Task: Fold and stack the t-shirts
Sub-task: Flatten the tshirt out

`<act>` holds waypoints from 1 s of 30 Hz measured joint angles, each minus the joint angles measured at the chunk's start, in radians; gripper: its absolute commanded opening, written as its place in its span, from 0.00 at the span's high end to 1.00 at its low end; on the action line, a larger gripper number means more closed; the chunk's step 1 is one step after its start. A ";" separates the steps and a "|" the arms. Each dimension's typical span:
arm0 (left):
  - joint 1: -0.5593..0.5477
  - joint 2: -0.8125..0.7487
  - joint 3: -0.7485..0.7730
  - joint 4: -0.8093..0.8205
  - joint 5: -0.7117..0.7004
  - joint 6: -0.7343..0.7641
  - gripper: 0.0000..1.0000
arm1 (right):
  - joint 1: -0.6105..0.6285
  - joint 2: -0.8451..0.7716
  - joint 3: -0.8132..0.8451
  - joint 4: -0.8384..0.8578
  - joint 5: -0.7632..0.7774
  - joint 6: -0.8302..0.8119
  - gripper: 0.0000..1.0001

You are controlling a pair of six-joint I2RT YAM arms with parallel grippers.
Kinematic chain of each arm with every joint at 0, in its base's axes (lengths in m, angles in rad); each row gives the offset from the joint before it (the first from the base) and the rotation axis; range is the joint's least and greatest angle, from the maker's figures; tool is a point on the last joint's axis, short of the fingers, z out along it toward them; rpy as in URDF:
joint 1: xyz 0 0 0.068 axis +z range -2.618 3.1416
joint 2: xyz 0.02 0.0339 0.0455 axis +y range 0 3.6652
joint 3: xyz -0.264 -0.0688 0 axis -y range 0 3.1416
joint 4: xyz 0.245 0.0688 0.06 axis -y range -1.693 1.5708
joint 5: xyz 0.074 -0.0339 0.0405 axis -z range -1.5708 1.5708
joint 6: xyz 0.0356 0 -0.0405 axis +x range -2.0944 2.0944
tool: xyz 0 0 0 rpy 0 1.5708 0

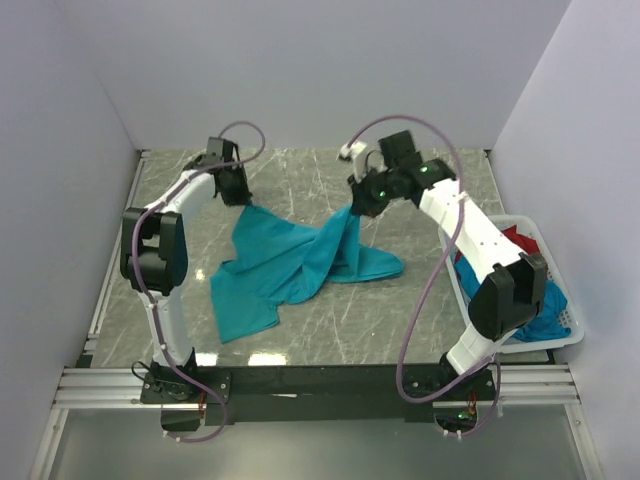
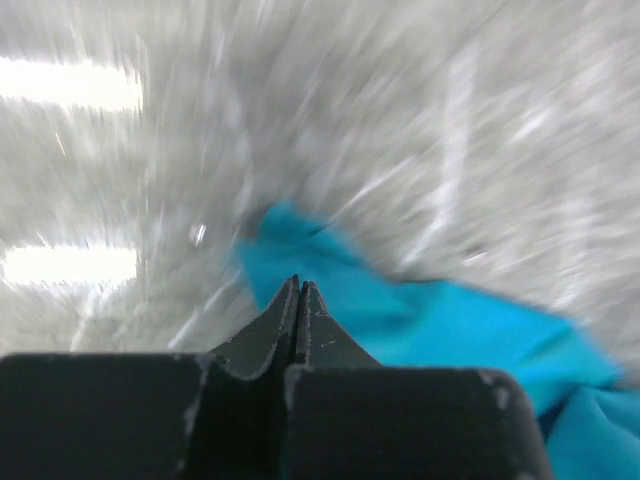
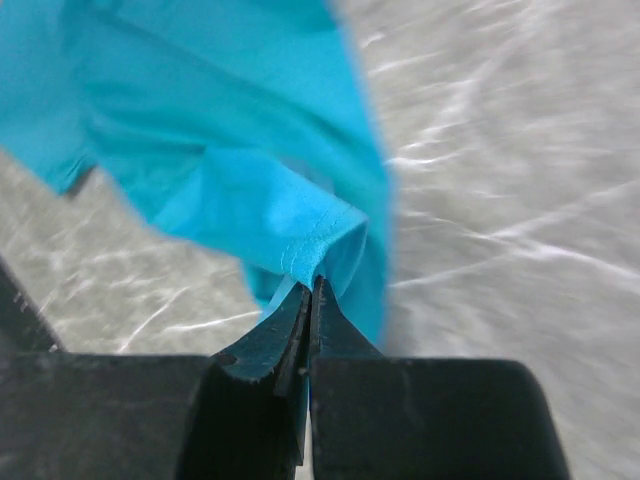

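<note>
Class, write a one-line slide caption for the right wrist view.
Right gripper shut on a hemmed edge of the teal t-shirt, lifting it above the marble-patterned table.

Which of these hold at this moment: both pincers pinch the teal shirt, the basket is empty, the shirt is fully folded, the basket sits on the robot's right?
1. Both pincers pinch the teal t-shirt. True: left pincer and right pincer are each shut on its cloth.
2. The white basket is empty. False: red and blue cloth lies inside.
3. The shirt is fully folded. False: it hangs rumpled between the arms, partly on the table.
4. The basket sits on the robot's right. True.
</note>
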 measured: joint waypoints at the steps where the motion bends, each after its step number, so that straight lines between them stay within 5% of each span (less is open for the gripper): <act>1: 0.002 -0.007 0.031 -0.002 -0.001 -0.004 1.00 | -0.019 0.000 0.036 -0.009 0.004 -0.001 1.00; 13: 0.039 -0.080 0.600 0.005 0.050 -0.101 1.00 | -0.189 0.025 0.661 -0.026 0.072 0.028 1.00; 17: 0.059 -0.178 0.669 0.072 0.114 -0.118 1.00 | -0.272 -0.043 0.658 0.034 0.023 0.052 1.00; 24: 0.061 -0.705 0.138 0.360 0.320 -0.154 1.00 | -0.332 -0.508 -0.048 0.110 -0.136 -0.082 0.98; 28: 0.051 -1.024 -0.330 0.441 0.452 -0.152 1.00 | -0.328 -0.693 -0.433 0.014 -0.192 -0.267 0.46; 30: 0.046 -1.100 -0.480 0.394 0.499 -0.149 0.99 | -0.328 -0.729 -0.562 -0.058 -0.180 -0.338 0.41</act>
